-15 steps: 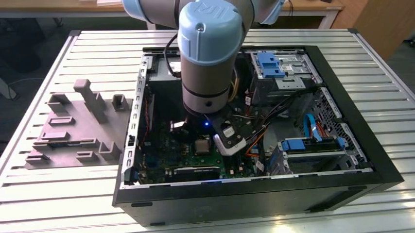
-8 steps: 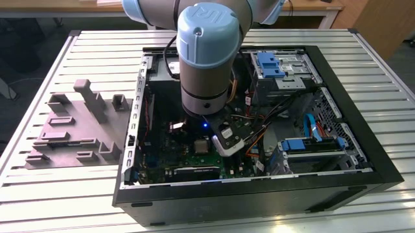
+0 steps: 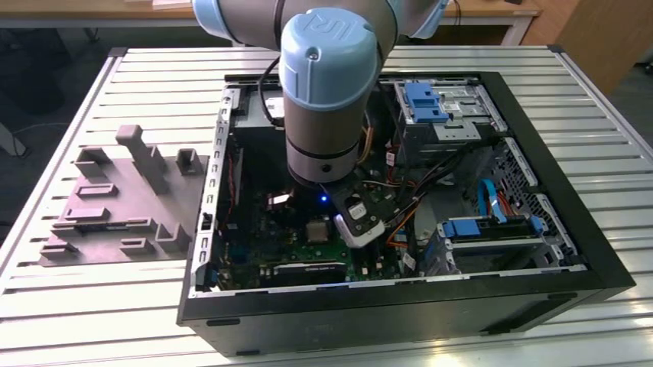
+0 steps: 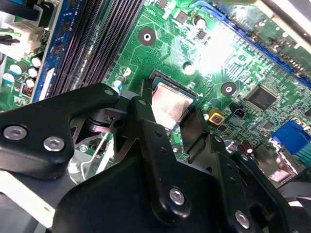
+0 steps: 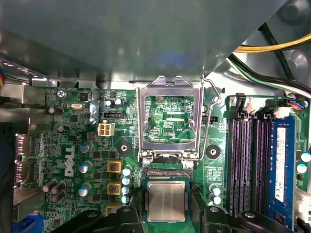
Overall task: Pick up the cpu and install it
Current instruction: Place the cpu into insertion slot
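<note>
The cpu [image 5: 166, 201], a small square chip with a pale silvery top, is held just above the socket on the green motherboard [image 5: 87, 141]. It also shows in the second wrist view [image 4: 170, 108]. My gripper [image 5: 166, 209] is down over it, and its black fingers [image 4: 146, 104] sit against two opposite edges of the chip, shut on it. Just beyond the chip, the socket's metal load plate [image 5: 170, 85] stands flipped open with its lever [image 5: 210, 121] raised. In the exterior view my arm [image 3: 326, 99] reaches down into the open computer case [image 3: 531, 229].
Dark memory slots [image 5: 248, 165] run beside the socket, one holding a blue module [image 5: 283, 170]. Cables [image 3: 408, 191] and blue-tabbed drive cages [image 3: 439, 103] fill the case on the exterior view's right. A grey tray [image 3: 112, 199] sits on the slatted table on the exterior view's left.
</note>
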Robot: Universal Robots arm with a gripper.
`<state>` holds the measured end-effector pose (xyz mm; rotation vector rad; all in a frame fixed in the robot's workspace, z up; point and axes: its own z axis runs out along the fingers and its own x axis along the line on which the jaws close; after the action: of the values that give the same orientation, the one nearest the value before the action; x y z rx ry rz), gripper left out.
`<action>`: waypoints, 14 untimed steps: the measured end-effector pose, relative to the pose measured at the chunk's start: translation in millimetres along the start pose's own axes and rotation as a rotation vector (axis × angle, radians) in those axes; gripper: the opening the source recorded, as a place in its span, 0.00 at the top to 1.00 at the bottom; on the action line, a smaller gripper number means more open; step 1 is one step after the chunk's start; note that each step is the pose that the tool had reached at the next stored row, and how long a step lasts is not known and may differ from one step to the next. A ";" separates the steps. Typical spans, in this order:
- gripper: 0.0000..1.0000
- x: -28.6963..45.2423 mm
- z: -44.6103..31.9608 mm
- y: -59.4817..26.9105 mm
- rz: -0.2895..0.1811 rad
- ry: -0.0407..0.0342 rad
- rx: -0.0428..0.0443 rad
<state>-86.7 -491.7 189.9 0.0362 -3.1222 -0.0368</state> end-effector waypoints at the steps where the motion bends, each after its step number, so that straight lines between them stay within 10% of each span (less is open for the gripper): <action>1: 0.53 -0.1 0.0 0.0 0.000 0.0001 0.0002; 14: 0.53 -0.1 1.0 0.0 0.000 0.0000 0.0000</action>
<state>-86.6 -491.7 188.9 0.0364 -3.1222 -0.0367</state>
